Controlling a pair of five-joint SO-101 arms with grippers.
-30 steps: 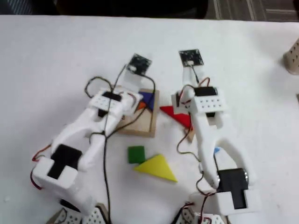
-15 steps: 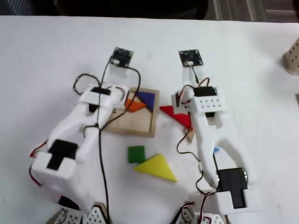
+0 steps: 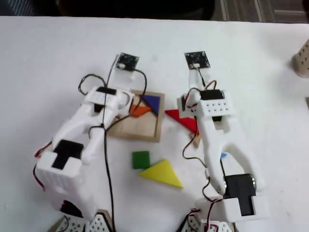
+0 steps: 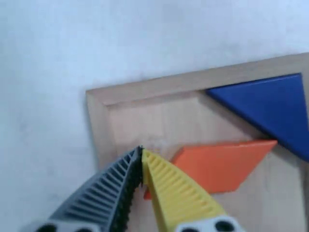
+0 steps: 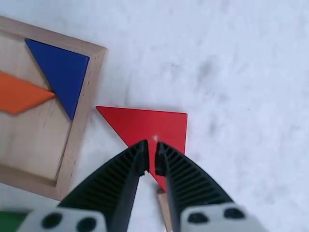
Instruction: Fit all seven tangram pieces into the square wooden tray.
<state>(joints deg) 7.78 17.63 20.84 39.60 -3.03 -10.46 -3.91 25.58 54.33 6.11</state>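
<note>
The square wooden tray (image 3: 145, 130) lies between my two arms. Inside it are a blue triangle (image 3: 152, 101) and an orange parallelogram (image 3: 140, 110). My left gripper (image 4: 141, 155) is shut with nothing in it, its tips over the tray's bare floor by a corner, right beside the orange parallelogram (image 4: 222, 162). A red triangle (image 3: 182, 119) lies on the table just right of the tray. My right gripper (image 5: 150, 151) is shut above the red triangle (image 5: 154, 125). A green square (image 3: 141, 159) and a yellow triangle (image 3: 161, 174) lie on the table nearer than the tray.
A tan piece (image 5: 162, 205) peeks out under my right gripper, next to the red triangle. The left arm (image 3: 82, 140) covers the tray's left side, with a loose black cable across it. A pale object (image 3: 302, 59) stands at the far right edge.
The left arm swung left off the tray's middle, uncovering the orange parallelogram, then eased back slightly. The right arm and the loose pieces stayed put.
</note>
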